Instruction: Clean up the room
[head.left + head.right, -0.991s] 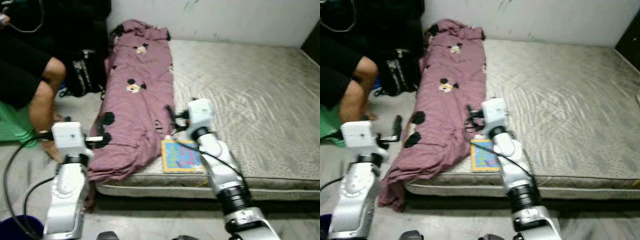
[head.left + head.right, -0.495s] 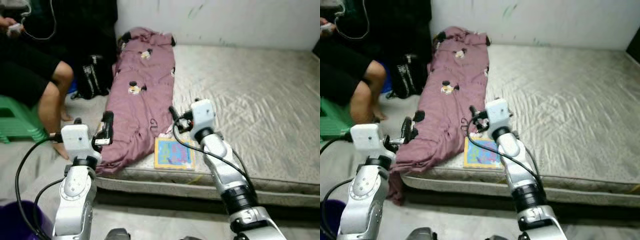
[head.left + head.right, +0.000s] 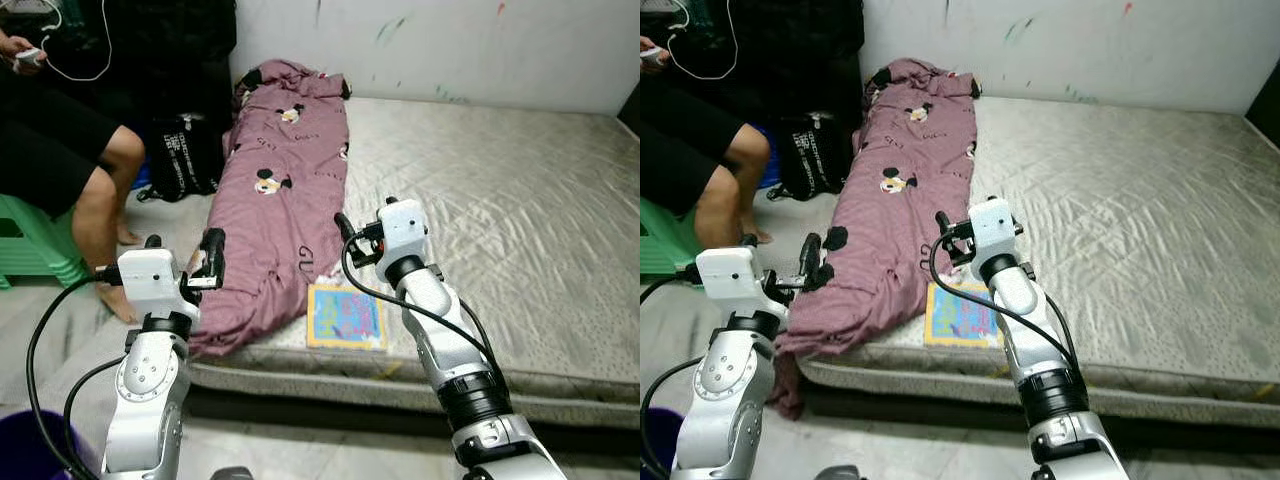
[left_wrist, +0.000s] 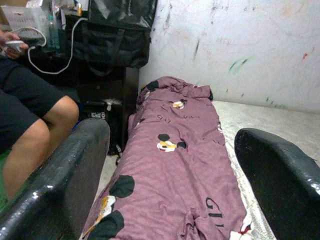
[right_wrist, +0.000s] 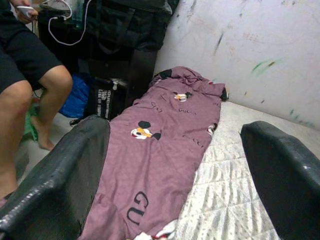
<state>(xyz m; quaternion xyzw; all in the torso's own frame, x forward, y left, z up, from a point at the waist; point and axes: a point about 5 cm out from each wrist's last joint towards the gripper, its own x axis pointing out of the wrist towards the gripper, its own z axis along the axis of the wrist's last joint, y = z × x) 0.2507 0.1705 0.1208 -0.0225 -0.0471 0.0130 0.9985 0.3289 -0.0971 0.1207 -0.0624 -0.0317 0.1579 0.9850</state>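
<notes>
Left eye view, both hands, left (image 3: 212, 262), right (image 3: 342, 232), empty, spread above pink blanket (image 3: 275, 215)

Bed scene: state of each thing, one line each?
Blanket: rumpled, laid along the mattress's left side, near end hanging over the edge.
Book: lying flat, closed, near the mattress's front edge.
Mattress: bare, no sheet.
Black bag: on the floor beside the mattress.
Left pincer: open, holding nothing.
Right pincer: open, above the blanket.
</notes>
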